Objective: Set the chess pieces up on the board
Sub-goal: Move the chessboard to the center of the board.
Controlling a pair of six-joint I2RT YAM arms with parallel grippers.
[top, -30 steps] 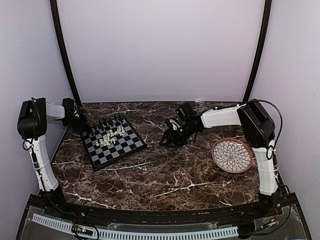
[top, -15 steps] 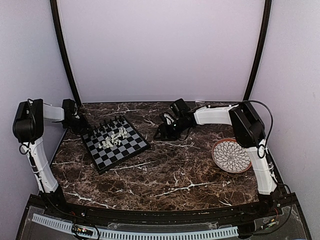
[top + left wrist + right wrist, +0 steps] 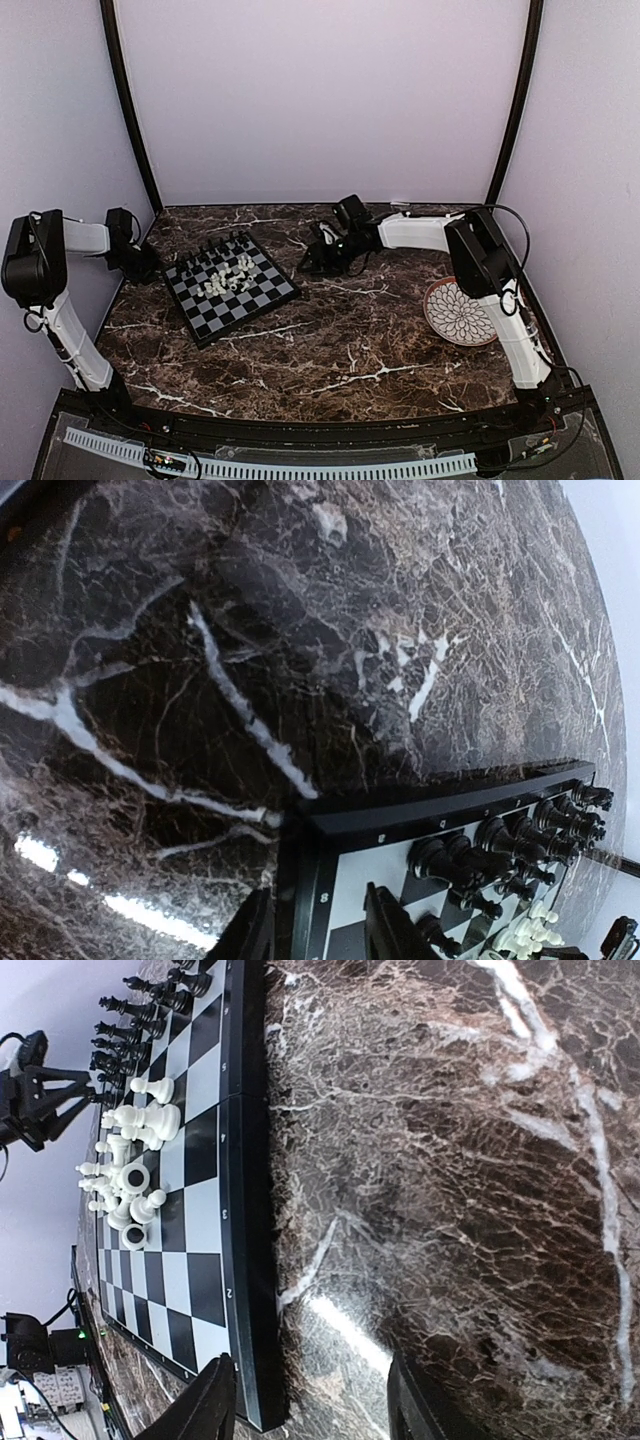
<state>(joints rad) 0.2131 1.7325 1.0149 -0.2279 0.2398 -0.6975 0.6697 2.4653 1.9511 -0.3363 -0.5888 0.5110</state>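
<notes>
Dark marble table [image 3: 350,340] under lilac walls [image 3: 320,100] — left fingers [image 3: 385,928] and right fingers [image 3: 207,1410] released.

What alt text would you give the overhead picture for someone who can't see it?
A small chessboard sits askew at the left of a dark marble table, black pieces lined along its far edge, white pieces heaped mid-board. The left gripper and right gripper flank it, and a patterned plate lies at right.
</notes>
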